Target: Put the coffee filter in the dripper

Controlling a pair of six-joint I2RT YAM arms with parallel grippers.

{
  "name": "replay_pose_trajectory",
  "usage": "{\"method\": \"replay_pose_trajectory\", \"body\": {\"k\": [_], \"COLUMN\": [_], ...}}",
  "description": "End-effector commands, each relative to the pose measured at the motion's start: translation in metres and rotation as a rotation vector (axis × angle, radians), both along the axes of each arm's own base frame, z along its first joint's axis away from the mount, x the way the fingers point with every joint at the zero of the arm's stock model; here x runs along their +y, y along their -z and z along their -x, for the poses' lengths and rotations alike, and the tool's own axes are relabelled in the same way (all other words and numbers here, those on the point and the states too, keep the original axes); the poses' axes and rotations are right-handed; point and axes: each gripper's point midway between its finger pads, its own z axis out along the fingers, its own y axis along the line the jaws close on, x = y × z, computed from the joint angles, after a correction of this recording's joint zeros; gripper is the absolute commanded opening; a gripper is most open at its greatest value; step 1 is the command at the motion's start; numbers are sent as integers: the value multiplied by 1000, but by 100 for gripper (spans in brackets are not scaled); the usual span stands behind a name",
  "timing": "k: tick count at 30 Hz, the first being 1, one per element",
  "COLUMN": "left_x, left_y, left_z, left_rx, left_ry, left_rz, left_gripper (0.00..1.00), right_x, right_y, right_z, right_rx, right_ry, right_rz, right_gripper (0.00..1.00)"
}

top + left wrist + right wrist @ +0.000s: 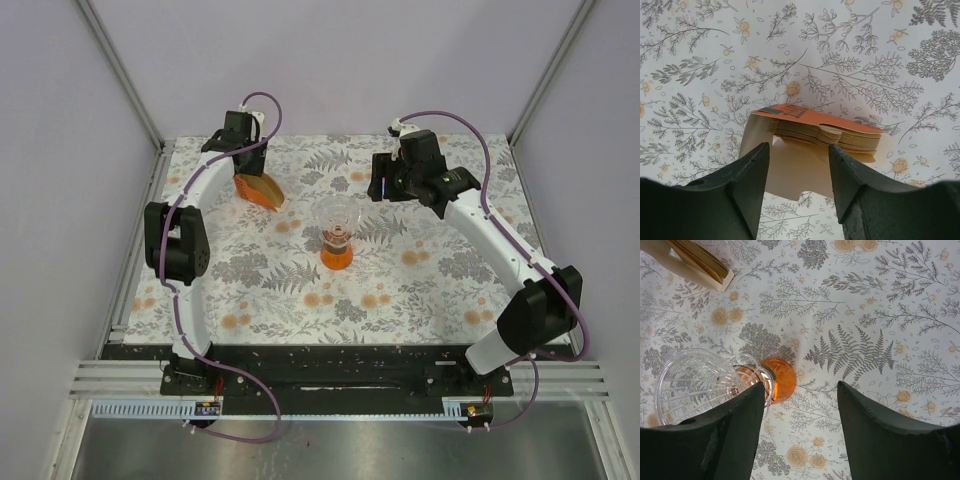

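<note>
The dripper [338, 236] stands mid-table, a clear ribbed cone on an orange base. In the right wrist view its cone [692, 385] is empty and lies just left of my left finger. My right gripper [381, 188] [800, 390] is open and empty, hovering right of the dripper. The orange wedge holder [258, 189] [805, 116] with its stack of tan papers [830, 136] sits at the back left. My left gripper [249, 172] [799, 155] is open above the holder's far side, holding nothing. No single loose coffee filter shows.
The holder's cream corner also shows at the top left of the right wrist view [695, 265]. The floral tablecloth [420, 290] covers the table. Metal frame posts and white walls bound the back and sides.
</note>
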Motion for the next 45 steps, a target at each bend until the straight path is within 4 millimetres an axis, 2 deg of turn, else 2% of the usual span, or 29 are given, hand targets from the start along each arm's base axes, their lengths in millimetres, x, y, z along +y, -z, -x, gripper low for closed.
{"method": "replay_pose_trajectory", "body": {"k": [1,4,11,21,27,38,45], "left_x": [-12,-14,-10,-5,-6,-11,-16], "left_y": [-36,-29,-11,-8,-8,-13,-8], "left_z": [-13,-14,-10,0,3,1,-6], "left_rx": [-108,-86,-23,-7,-4,-13,-2], "left_ry": [28,29,6,-1,-5,9,23], "left_rz": [82,85,69,53,60,88,102], "left_gripper": [57,56,45,42,36,35,33], "right_x": [1,2,1,1,1,2,2], "right_y": [-13,-11,-8,-6,-6,-4,-2], "right_z": [-6,-6,-5,-4,-2,-1,-1], "right_rx": [-53,-47,-42,-36,-36,-31,-25], "right_ry": [-13,-15,-18,-22,-23,-27,-24], "right_rz": [-17,-18,-13,-13,-14,-17,-16], "right_gripper": [67,67,67,67,66,66,66]}}
